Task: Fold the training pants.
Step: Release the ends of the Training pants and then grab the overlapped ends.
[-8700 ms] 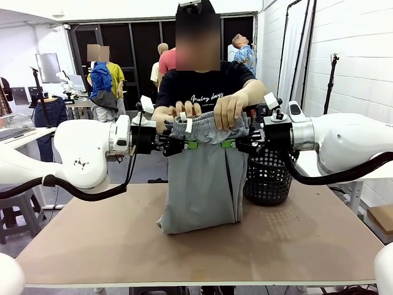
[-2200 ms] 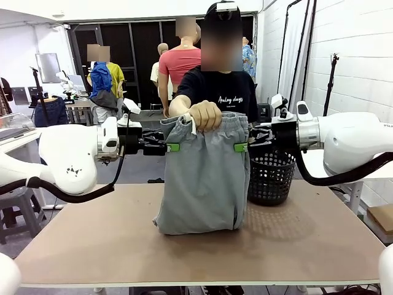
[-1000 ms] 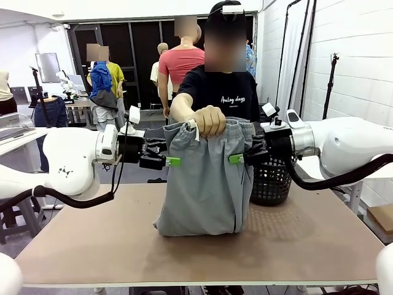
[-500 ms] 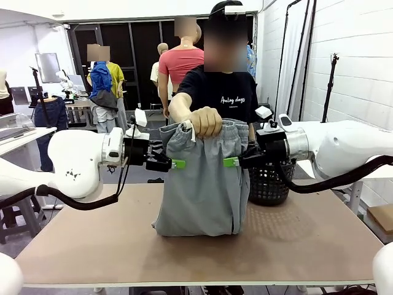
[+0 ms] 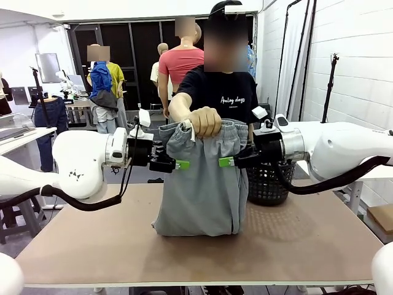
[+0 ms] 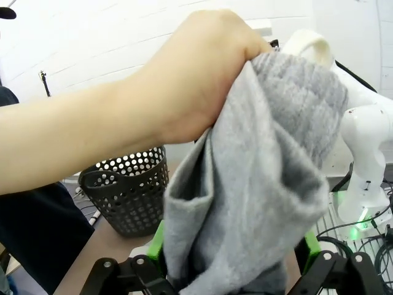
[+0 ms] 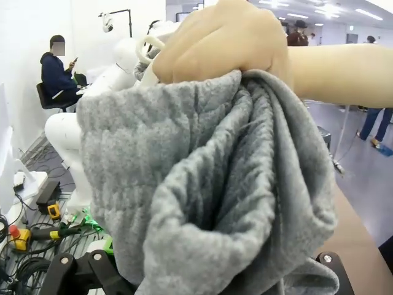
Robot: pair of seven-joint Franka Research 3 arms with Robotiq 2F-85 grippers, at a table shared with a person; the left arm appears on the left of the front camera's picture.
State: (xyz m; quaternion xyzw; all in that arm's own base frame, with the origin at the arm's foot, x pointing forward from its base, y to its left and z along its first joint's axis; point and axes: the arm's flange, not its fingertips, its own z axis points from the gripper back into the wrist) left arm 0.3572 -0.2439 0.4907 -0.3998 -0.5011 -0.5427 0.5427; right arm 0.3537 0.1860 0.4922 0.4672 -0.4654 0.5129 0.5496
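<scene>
The left gripper (image 5: 182, 165) is standing wide open against the upper part of the training pants (image 5: 199, 190), just below the waistband. The right gripper (image 5: 225, 162) is facing it from the other side, jaws equally spread and clamping nothing. In both wrist views the grey cloth is bulging in between the open fingers, with a green pad (image 6: 157, 241) peeking out beside it. The pants are hanging from the person's hand (image 5: 206, 121), which is bunching the gathered elastic waistband into a fist, a white drawstring end (image 5: 188, 126) poking out beside it. The fabric is looking soft and slightly fuzzy, a light grey jersey falling in loose vertical folds, its lower end slumping onto the table (image 5: 307, 246). That surface is showing as a flat, matte brown board. A black perforated plastic basket (image 5: 268, 183) is sitting just behind the pants, beneath the right arm. A white brick wall is running along the right, and other people are standing about by the dark doors farther back
</scene>
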